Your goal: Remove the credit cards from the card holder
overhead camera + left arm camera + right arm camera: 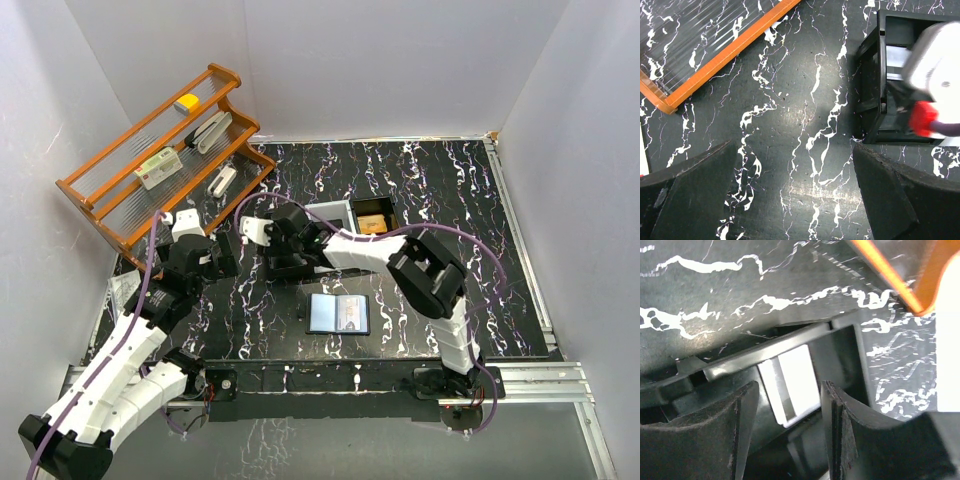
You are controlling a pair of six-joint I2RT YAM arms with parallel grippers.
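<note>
The card holder [339, 314] lies open on the table near the front, blue-grey inside, with a card [351, 316] showing in its right pocket. No gripper is near it. My right gripper [280, 262] reaches left over the left end of the black tray [392, 214]. In the right wrist view it [789, 390] is open, and a white card [792, 382] lies in the tray compartment below its jaws. My left gripper [215, 258] is open and empty above bare table [794, 150], just left of the tray [880, 75].
An orange wooden rack [160, 160] with several small items stands at the back left; its edge shows in the left wrist view [730, 50]. The tray holds a white card [330, 215] and a tan item [372, 222]. White walls surround the table.
</note>
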